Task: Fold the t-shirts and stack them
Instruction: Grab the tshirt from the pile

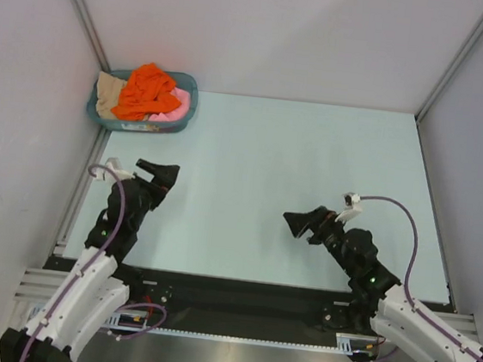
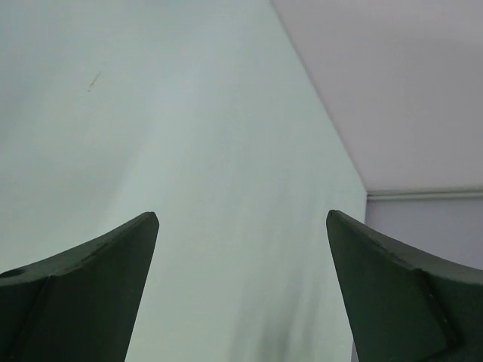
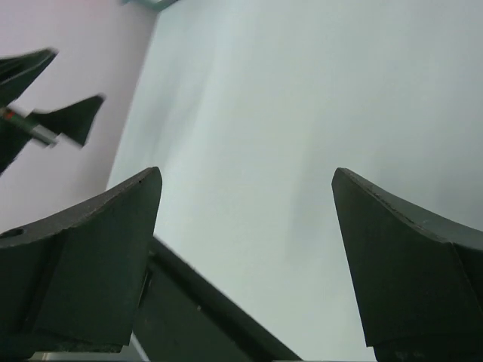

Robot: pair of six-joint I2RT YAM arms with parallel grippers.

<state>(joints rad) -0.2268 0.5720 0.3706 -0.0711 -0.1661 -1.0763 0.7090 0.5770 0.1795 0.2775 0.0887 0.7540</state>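
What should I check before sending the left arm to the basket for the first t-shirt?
1. Left claw open, empty: ok.
2. Right claw open, empty: ok.
3. Orange t-shirt on top of the pile in the basket: ok.
4. Pink t-shirt and beige t-shirt untangled from it: cannot tell.
5. Table bare in front of the arms for folding: ok.

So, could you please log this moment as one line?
shirts: in basket | left tool: open, empty | right tool: open, empty
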